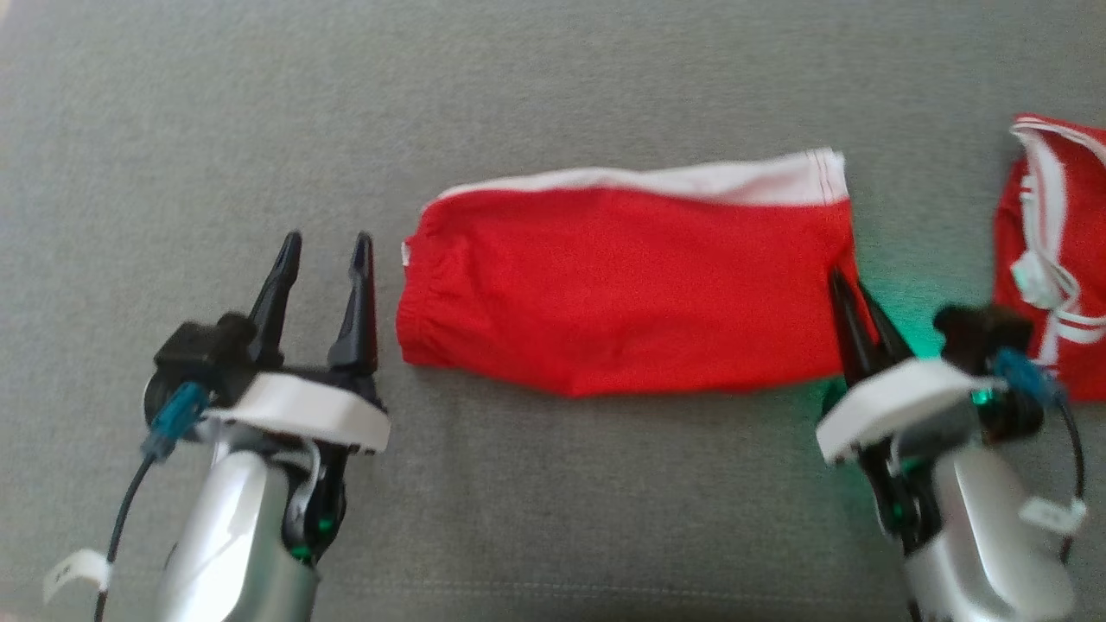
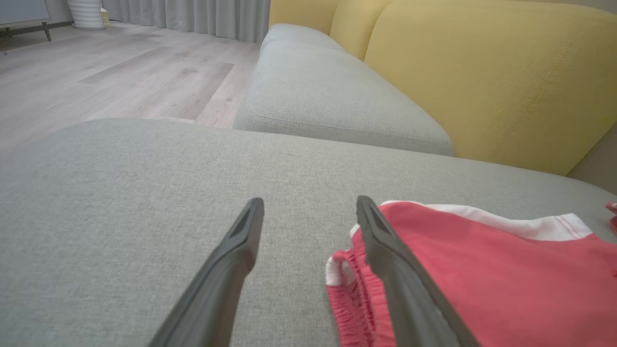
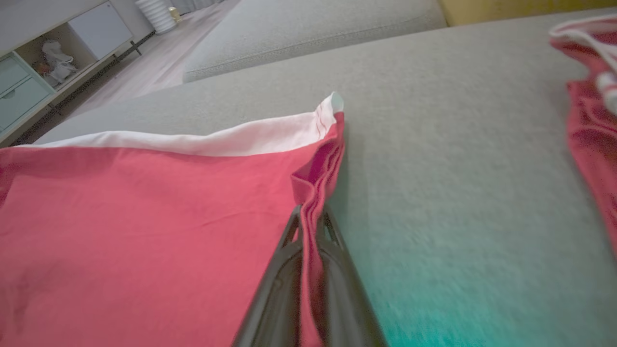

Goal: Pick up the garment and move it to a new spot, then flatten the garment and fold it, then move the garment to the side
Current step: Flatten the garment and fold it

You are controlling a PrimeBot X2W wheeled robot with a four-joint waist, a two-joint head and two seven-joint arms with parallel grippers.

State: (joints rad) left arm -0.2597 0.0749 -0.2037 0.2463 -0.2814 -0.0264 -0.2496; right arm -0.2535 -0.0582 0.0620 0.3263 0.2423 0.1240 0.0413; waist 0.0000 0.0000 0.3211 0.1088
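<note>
While the head camera looked down on the grey sofa seat (image 1: 553, 86), the red garment (image 1: 622, 285) lay flat across its middle, folded into a long band with a white strip along its far edge and a gathered waistband at its left end. The left gripper (image 1: 328, 238) stood just beside that waistband, its two dark fingers spread apart and holding nothing. The right gripper (image 1: 847, 285) was at the garment's right end, fingers pressed together on the near corner of the hem. A second red cloth (image 1: 1050, 259) with white trim lay well apart at the right edge, perhaps another piece of clothing, though the blur left that unsure. From the left wrist, the left gripper (image 2: 309, 202) was spread wide over bare seat (image 2: 120, 193), and its right finger crossed in front of the garment (image 2: 506, 270) at the waistband; a further grey cushion (image 2: 328, 96), a yellow backrest (image 2: 482, 72) and a wooden floor (image 2: 120, 72) lay beyond. From the right wrist, the right gripper (image 3: 311, 214) was clamped on a raised fold of the garment (image 3: 144, 217) at its hem, red cloth running down between the fingers. The second red cloth (image 3: 588, 135) lay at the right edge, and a cabinet (image 3: 48, 62) stood at the upper left.
</note>
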